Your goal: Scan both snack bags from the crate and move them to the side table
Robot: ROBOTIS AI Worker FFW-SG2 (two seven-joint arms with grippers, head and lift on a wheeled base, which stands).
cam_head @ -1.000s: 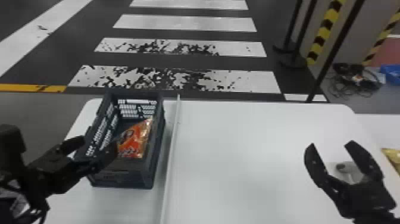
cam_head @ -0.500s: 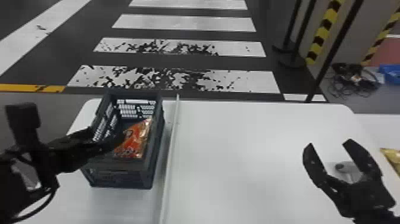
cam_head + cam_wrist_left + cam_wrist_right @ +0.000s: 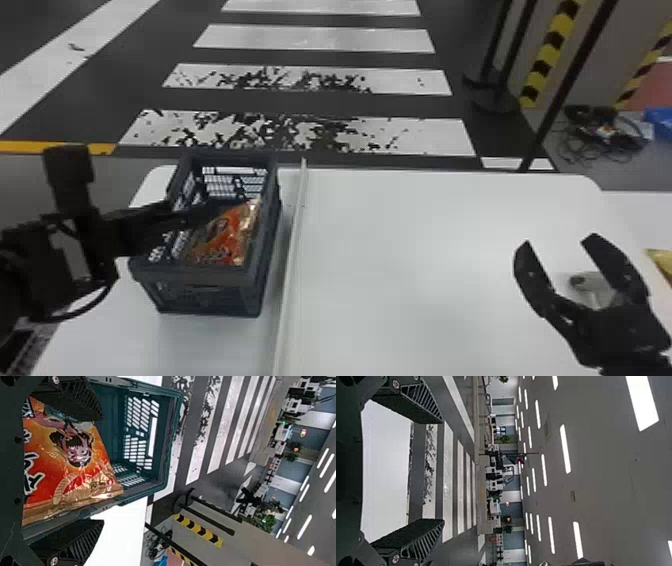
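Worn white crosswalk stripes [image 3: 315, 37] cross the dark floor beyond a white, round-cornered table [image 3: 425, 280]. On the table's left part stands a dark blue-grey, open-topped plastic crate [image 3: 210, 292], beside a long pale strip [image 3: 291, 260]. An orange-and-red, shiny snack bag [image 3: 225, 237] with a cartoon face lies inside the crate. The black, two-fingered left gripper [image 3: 197, 210] is at the crate, its fingers wide apart, with the bag showing between them in the left wrist view. Over the table's right side, the matching black right gripper [image 3: 559, 242] has its fingers spread, holding nothing
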